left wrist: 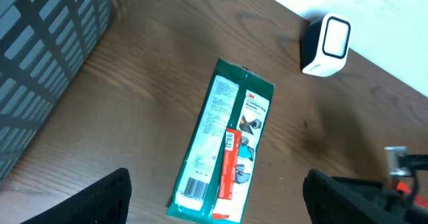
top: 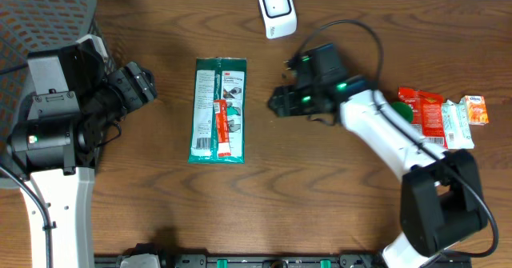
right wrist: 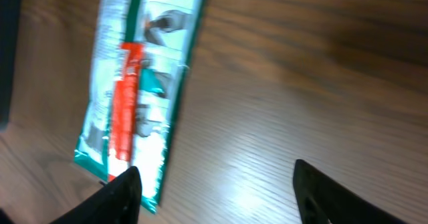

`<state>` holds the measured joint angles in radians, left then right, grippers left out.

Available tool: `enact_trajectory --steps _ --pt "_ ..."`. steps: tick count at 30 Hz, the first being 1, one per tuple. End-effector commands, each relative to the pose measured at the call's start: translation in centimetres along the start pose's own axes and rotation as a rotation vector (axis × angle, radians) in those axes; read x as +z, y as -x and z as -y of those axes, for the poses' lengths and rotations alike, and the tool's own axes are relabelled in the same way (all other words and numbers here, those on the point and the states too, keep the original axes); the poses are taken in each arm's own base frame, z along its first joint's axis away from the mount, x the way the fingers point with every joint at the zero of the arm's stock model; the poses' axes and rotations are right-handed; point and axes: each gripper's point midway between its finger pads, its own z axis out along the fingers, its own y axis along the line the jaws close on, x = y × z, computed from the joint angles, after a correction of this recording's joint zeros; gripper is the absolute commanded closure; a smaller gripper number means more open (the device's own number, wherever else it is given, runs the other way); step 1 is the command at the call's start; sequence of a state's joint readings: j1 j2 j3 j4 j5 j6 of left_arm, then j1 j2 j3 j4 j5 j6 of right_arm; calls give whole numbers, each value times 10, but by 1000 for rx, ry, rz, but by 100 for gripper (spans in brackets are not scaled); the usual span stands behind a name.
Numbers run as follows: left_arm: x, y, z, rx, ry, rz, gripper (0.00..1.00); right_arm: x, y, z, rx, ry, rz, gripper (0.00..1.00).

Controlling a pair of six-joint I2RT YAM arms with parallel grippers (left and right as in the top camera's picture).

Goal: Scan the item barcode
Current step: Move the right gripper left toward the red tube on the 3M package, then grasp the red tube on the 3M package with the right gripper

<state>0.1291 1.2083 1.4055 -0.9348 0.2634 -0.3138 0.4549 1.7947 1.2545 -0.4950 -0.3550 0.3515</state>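
A green flat packet (top: 218,110) with a white label and a red strip lies on the wooden table, left of centre; its barcode (left wrist: 195,184) shows at the near end in the left wrist view. The white scanner (top: 277,10) stands at the far edge. My left gripper (top: 142,82) hovers to the left of the packet, open and empty. My right gripper (top: 274,102) sits just right of the packet, its jaws apart with nothing between them. In the right wrist view the packet (right wrist: 137,83) lies ahead and to the left of the fingers (right wrist: 124,194).
A grey mesh basket (top: 44,16) fills the far left corner. Several small snack packets (top: 440,114) lie in a cluster at the right side. A black cable (top: 360,32) loops behind the right arm.
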Motion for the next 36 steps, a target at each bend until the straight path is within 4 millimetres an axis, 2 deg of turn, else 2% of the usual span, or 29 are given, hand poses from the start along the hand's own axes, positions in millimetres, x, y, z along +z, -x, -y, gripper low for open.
enact_trajectory --steps 1,6,9,15,25,27,31,36 --pt "-1 2 0 3 -2 4 18 16 -11 -24 -5 -62 17 38" --pt "-1 2 0 3 -2 4 17 18 -21 -76 -69 -61 26 41" --pt "-1 2 0 3 -2 4 18 16 -19 -93 -59 -97 72 42" --pt "-1 1 0 4 -2 4 17 24 -23 -106 -77 -170 144 49" --pt "-1 1 0 4 -2 4 17 84 -49 -118 -192 -226 153 62" --pt "-1 2 0 3 -2 4 18 92 -53 -115 -207 -261 164 64" --pt "-1 1 0 3 -2 4 17 102 -56 -108 -235 -333 206 66" --pt "-1 2 0 3 -2 4 17 108 -54 -118 -318 -334 242 69"
